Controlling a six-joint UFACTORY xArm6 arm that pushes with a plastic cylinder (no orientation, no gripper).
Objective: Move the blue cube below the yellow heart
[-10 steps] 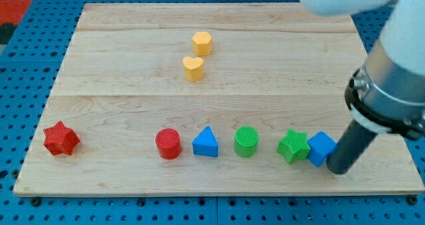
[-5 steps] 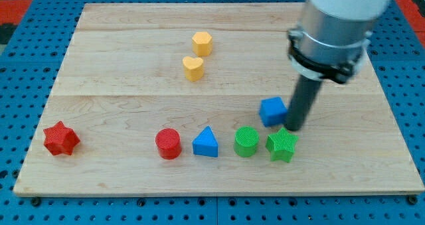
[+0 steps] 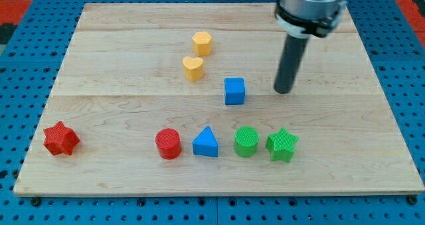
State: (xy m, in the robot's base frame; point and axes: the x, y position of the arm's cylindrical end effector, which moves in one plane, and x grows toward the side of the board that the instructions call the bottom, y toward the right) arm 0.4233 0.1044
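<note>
The blue cube [image 3: 234, 91] sits near the middle of the wooden board [image 3: 119, 99], below and to the right of the yellow heart [image 3: 193, 68]. My tip [image 3: 283, 90] is to the right of the blue cube, apart from it by a clear gap. The dark rod rises toward the view's top.
A yellow hexagon block [image 3: 202, 44] sits just above the heart. Along the lower part stand a red star [image 3: 61, 139], a red cylinder [image 3: 169, 144], a blue triangle [image 3: 206, 143], a green cylinder [image 3: 246, 142] and a green star [image 3: 282, 145].
The blue cube has slid from the lower right up and left to near the board's middle. The green star has shifted left. My tip moved up and left, then drew back from the cube.
</note>
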